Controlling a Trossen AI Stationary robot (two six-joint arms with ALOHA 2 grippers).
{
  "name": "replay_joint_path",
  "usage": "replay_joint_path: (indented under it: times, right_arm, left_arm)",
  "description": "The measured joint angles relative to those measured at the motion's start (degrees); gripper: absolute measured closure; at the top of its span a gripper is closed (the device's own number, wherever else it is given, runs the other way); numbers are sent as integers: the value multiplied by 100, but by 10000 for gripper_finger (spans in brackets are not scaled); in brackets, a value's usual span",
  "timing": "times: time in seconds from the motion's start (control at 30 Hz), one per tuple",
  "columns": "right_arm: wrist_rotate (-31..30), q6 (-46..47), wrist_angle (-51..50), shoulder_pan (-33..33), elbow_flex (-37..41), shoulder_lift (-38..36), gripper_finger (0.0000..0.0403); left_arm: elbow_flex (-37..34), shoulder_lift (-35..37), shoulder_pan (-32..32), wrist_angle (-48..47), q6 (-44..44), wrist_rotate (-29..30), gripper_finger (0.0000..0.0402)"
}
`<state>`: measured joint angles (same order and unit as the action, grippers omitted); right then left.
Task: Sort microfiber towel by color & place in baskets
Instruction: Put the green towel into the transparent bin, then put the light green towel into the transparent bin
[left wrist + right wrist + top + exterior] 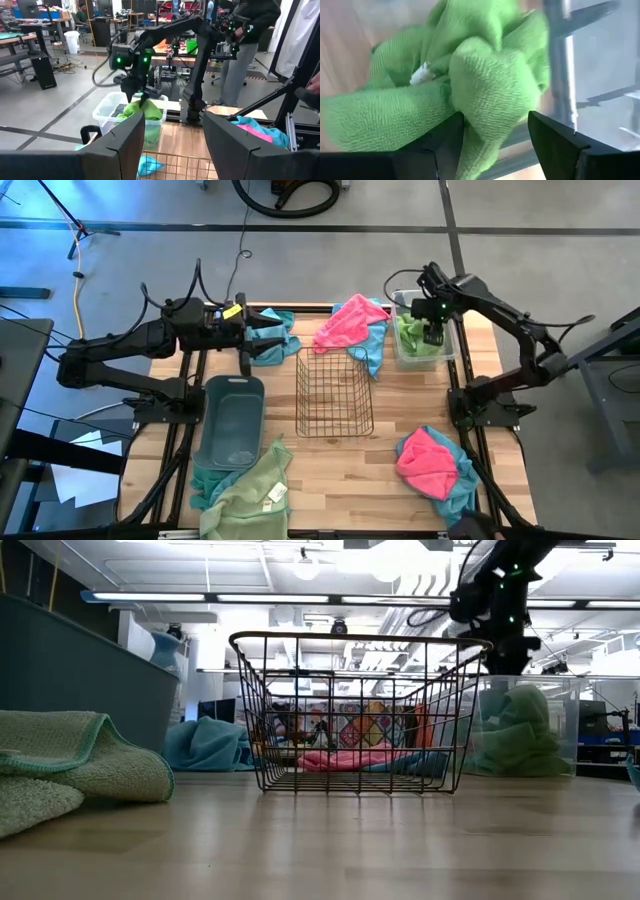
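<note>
One lime green towel (413,336) lies bunched and fuzzy in the clear bin (447,356) at the upper right of the high view; the right gripper (432,332) above it stands open, the cloth between its fingers. The wire basket (334,392) and grey tub (234,420) look empty, so most towels remain; the left gripper (246,346) waits open at upper left

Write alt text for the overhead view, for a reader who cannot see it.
The right end effector hangs open over a clear bin holding a green towel. An empty wire basket sits mid-table, a grey tub beside it.
</note>
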<state>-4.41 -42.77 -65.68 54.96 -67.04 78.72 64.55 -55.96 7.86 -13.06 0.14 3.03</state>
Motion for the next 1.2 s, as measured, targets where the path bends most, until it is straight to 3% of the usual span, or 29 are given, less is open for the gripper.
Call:
replay_joint_path:
  times: [0.6, 0.73, 0.93, 1.2]
  right_arm:
    - [755, 998, -857, 0, -1844, 7, 193]
    - [1737, 1578, -991, -9, -1864, 4, 236]
    - [2891, 2380, -660, -756, -1841, -93, 383]
    - [2746, 3554, 894, -2533, -1839, -369, 400]
  left_arm:
    - [0, 652, -1, -306, -98, -57, 213]
    - [0, 746, -4, -523, -301, -320, 213]
    - [0, 767, -166, -751, -404, -551, 213]
    - [0, 769, -468, -713, -203, -551, 213]
